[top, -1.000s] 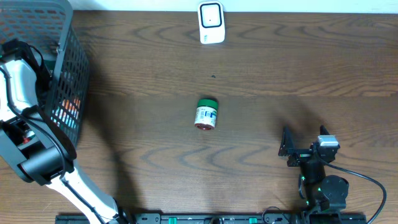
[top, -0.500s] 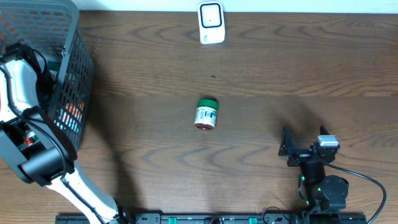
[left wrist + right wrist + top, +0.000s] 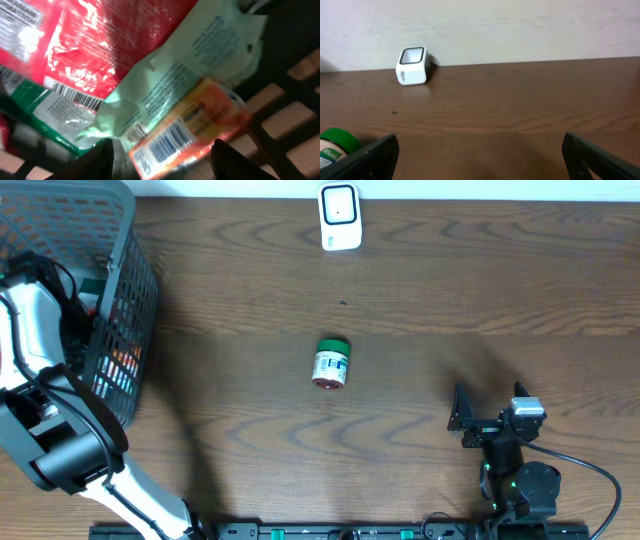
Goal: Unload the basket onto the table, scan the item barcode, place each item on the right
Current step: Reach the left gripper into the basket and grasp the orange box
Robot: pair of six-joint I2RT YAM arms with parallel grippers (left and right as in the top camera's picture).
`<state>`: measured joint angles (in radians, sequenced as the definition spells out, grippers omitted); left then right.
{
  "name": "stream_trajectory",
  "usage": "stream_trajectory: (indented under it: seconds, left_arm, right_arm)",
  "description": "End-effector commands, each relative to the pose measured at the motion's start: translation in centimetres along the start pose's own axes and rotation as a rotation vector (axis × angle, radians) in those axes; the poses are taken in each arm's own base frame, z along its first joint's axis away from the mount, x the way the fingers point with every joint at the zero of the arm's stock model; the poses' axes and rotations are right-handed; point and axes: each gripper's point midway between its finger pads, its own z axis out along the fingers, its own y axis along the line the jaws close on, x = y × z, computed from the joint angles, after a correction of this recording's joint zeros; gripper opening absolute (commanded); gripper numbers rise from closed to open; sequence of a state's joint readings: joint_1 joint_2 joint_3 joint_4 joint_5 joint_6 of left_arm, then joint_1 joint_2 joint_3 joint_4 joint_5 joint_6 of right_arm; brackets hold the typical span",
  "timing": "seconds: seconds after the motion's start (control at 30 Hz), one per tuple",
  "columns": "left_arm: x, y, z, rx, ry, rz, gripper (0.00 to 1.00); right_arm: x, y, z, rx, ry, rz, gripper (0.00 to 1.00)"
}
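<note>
Your left hand [image 3: 162,162] was down inside the basket [image 3: 138,290] at the worktop's [image 3: 240,310] ten o'clock. Its two fingers [image 3: 100,161] were spread, one on each side of the barcode end of an orange packet [image 3: 200,122], with a gap showing on both sides. It gripped nothing that you could see. In the left wrist view the orange packet lay at five o'clock of a pale green pouch [image 3: 195,60] and partly under it. A red packet [image 3: 95,40] sat at eleven o'clock and a dark green packet [image 3: 42,112] at eight.

Your right hand [image 3: 462,418] waited at the worktop's four o'clock with its fingers wide apart and empty. The scanner [image 3: 339,217] stood at twelve o'clock by the far edge. A green-lidded jar [image 3: 332,363] lay on its side near the centre, well apart from both hands.

By my reading you were at the picking step, choosing an item out of the basket, with nothing yet brought to the scanner. The next move called for lowering the left hand a little so the fingers straddled the orange packet alone, then pinching it without catching the pouch above. After that you would have needed to lift it clear of the basket wall and turn its barcode toward the scanner's window.
</note>
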<state>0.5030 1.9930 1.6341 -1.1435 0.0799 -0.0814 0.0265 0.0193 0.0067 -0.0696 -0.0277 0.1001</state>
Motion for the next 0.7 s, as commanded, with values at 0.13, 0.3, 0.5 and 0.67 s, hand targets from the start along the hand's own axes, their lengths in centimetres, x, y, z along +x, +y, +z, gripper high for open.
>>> stream_trajectory:
  seconds: [0.13,0.3,0.5,0.67]
  left_arm:
    - [1.6,-0.5,2.5,0.012,0.041,0.005,0.33]
    - [0.6,-1.1,0.4,0.047,-0.015,0.006,0.07]
    - [-0.5,-1.0,-4.2,0.069,-0.166,0.004,0.07]
    - [-0.9,-0.1,-8.2,0.080,-0.298,-0.019,0.07]
  right_arm:
    - [0.0,-0.2,0.0,0.008,0.001,0.012,0.99]
    - [0.0,-0.2,0.0,0.008,0.001,0.012,0.99]
    - [0.0,-0.2,0.0,0.008,0.001,0.012,0.99]
    - [0.0,-0.2,0.0,0.008,0.001,0.012,0.99]
